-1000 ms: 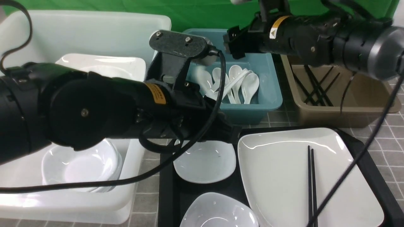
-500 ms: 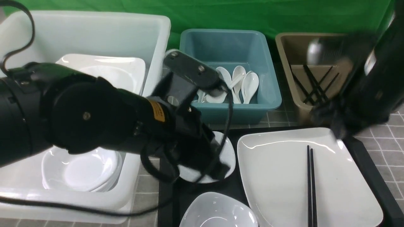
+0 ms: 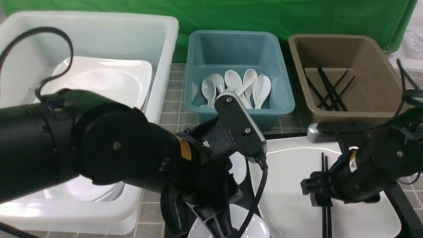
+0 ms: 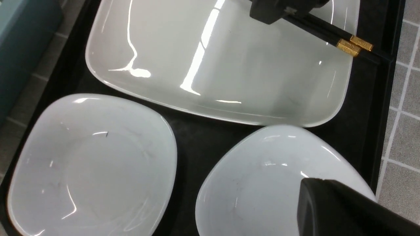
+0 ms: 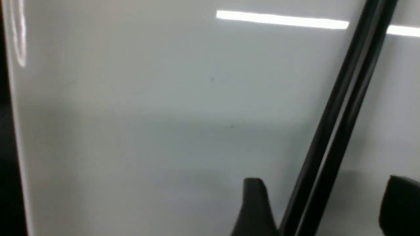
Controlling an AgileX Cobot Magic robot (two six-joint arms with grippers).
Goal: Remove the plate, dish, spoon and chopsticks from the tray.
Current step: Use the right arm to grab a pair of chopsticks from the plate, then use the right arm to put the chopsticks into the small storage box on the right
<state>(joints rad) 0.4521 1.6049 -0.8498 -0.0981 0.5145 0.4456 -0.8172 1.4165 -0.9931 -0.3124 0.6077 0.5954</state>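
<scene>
The right gripper (image 5: 325, 183), jaws wide, straddles the gold-banded chopsticks (image 4: 349, 47) in the plate's (image 3: 287, 185) middle; left gripper (image 3: 213, 223) closed; yellow arm sticker (image 3: 184, 149) unreadable.

Tiled table (image 3: 172, 109): tray (image 4: 193, 131), 3 bins (image 3: 231, 49).

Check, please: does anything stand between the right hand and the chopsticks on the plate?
Nothing visible does. The open right hand already straddles the chopsticks, which lie uncovered on the plate.
</scene>
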